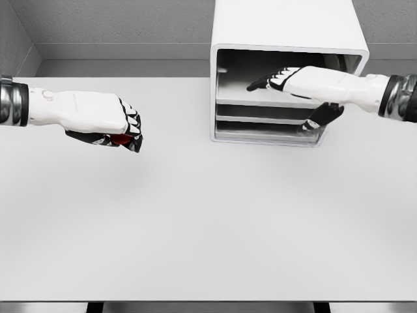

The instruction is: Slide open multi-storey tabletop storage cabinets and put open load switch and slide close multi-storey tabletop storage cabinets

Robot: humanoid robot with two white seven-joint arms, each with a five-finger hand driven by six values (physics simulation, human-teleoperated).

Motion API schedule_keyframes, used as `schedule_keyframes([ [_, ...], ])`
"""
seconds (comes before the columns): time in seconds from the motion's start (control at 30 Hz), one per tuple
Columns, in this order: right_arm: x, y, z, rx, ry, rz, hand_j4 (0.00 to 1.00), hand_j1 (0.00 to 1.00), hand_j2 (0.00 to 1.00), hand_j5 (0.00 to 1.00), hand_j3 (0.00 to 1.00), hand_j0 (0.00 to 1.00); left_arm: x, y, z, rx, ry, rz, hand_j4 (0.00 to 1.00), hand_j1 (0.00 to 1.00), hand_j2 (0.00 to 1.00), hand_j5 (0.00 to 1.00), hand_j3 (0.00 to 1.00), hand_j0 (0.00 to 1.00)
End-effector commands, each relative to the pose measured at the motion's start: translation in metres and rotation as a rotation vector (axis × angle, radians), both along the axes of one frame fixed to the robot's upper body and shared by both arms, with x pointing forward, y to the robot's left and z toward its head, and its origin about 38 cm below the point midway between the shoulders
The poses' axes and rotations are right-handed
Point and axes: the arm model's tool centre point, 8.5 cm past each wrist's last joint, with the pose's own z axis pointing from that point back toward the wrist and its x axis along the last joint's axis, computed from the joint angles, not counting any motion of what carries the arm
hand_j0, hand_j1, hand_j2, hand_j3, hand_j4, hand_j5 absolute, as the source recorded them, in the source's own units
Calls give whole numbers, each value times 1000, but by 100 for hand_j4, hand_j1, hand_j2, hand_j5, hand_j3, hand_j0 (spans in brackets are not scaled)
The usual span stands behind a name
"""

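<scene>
The white multi-storey cabinet (287, 32) stands at the back of the table, right of the middle. Its top compartment looks open and dark inside, with grey drawer fronts (260, 119) stacked below it. My right hand (293, 98) is open and reaches in from the right across the cabinet's front. Its fingers (268, 81) stretch left over the top compartment, and its thumb (323, 115) hangs down by the lower drawers. My left hand (125, 132) hovers over the table at the left. It is shut on a small red object, the load switch (120, 139), which is mostly hidden by the fingers.
The pale grey table (208, 222) spreads wide in front of the cabinet, its front edge near the bottom of the view. A grey wall runs behind the cabinet.
</scene>
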Motion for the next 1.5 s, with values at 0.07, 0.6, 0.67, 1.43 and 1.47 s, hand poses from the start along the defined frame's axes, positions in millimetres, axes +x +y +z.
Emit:
schedule_keyframes([
  [0.07,23,8,-36,-7,99,-37,100,100,100,100,100,100,0,0,1,-6,2,2,54,54,54,54,54,54],
  [0.6,-21,-32,-28,-94,6,70,100,100,100,100,100,100,0,0,1,-5,2,4,54,54,54,54,54,54],
  [0.67,-29,-29,-24,-95,-8,90,100,100,100,100,100,100,0,0,1,-5,2,4,54,54,54,54,54,54],
  [1.43,-13,-13,-60,-154,65,46,100,100,100,100,100,100,0,0,0,-5,3,4,54,54,54,54,54,54],
  [1.47,-17,-10,-56,-154,54,62,100,100,100,100,100,100,0,0,0,-5,3,4,54,54,54,54,54,54],
])
